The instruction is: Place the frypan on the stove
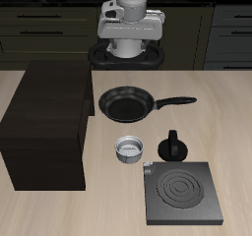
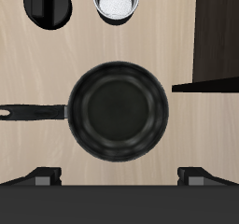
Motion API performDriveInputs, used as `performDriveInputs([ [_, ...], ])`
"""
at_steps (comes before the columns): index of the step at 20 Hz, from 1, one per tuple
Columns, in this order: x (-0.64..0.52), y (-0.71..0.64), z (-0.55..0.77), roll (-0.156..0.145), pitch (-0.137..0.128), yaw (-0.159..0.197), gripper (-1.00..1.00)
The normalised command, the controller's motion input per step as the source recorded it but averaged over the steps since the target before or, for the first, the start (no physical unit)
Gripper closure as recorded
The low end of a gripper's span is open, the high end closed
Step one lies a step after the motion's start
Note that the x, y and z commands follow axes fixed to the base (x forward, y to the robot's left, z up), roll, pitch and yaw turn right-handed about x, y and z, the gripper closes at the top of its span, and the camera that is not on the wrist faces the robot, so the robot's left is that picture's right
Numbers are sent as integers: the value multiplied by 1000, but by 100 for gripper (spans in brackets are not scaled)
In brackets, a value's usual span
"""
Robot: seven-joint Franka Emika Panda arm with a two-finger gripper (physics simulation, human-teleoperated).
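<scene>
I see the round black frypan unlifted on the table — well apart from the dark grey coil-ringed stove (gripper jaws apart above it) — everything remains.

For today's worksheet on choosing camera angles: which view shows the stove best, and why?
The exterior view: the stove appears whole near the table's front edge, with its coil rings and the small panel at its edge. The wrist view shows none of it; only the frypan, the small metal bowl, part of a round black thing with an upright grip and part of the dark wooden shelf.
</scene>
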Motion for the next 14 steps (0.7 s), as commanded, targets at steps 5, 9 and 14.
performDriveInputs([
  [5,-32,75,-184,-1,-1,-5,-100],
  [9,-49,70,-320,7,33,-24,-100],
  [14,-62,92,-413,17,25,0,-100],
])
